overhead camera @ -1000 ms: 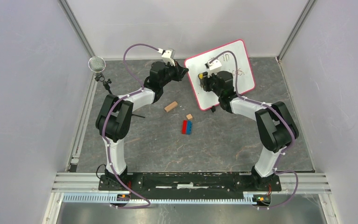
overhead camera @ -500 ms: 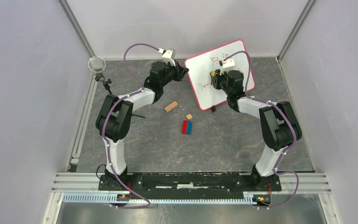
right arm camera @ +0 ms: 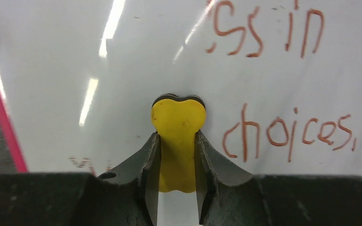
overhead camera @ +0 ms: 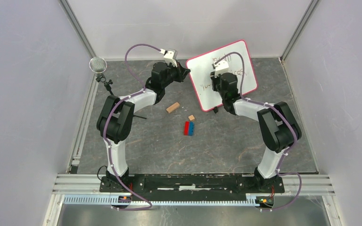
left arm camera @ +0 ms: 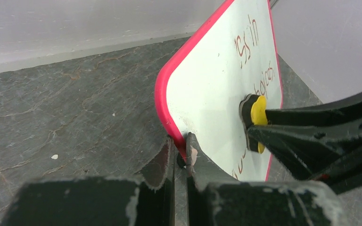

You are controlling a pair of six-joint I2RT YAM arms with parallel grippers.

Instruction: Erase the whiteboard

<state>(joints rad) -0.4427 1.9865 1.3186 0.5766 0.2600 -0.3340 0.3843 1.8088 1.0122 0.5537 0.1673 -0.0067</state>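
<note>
Half a sec ago the right fingers (right arm camera: pixel 177 141) were further right on the whiteboard (overhead camera: pixel 200 70); now they're back nearer its left edge. Board itself hasn't moved: tipped up at the back right of the surface (overhead camera: pixel 160 146). Red words show on its right part, w/ a bit at bottom left. The right fingers squeeze a yellow eraser (right arm camera: pixel 177 117), its end flat on the white. The left fingers (left arm camera: pixel 183 153) are almost closed, pinching the board's pink rim at a corner. Small blocks (overhead camera: pixel 188 127) lie apart, nearer the arms.
</note>
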